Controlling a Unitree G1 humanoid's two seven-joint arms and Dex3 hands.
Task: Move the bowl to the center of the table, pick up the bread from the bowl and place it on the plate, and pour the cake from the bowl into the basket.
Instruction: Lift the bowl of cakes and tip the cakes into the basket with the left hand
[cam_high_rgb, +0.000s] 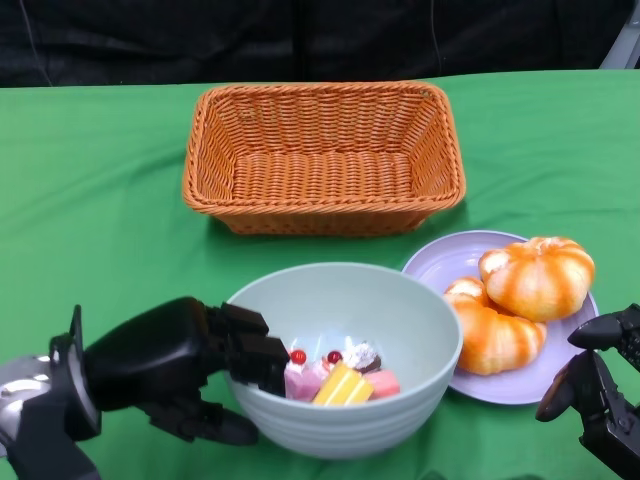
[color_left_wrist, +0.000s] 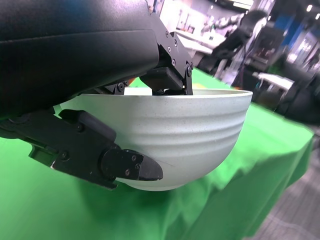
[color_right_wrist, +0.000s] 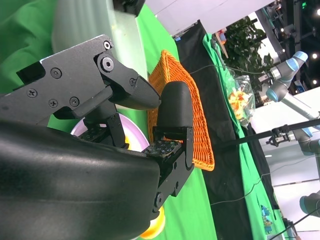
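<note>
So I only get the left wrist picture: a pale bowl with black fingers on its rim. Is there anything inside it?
Observer: Yes. The head view shows small pink and yellow cake pieces in the bottom of the pale green round bowl.
Operator: And where is the bread?
Observer: Two glazed orange bread rolls lie on the lilac round plate, just right of the bowl.
Operator: Is the other hand doing anything?
Observer: The right hand holds nothing. Its fingers are apart, beside the plate's near edge.
Operator: Anything farther back?
Observer: An orange woven rectangular basket sits behind the bowl, with nothing in it.
</note>
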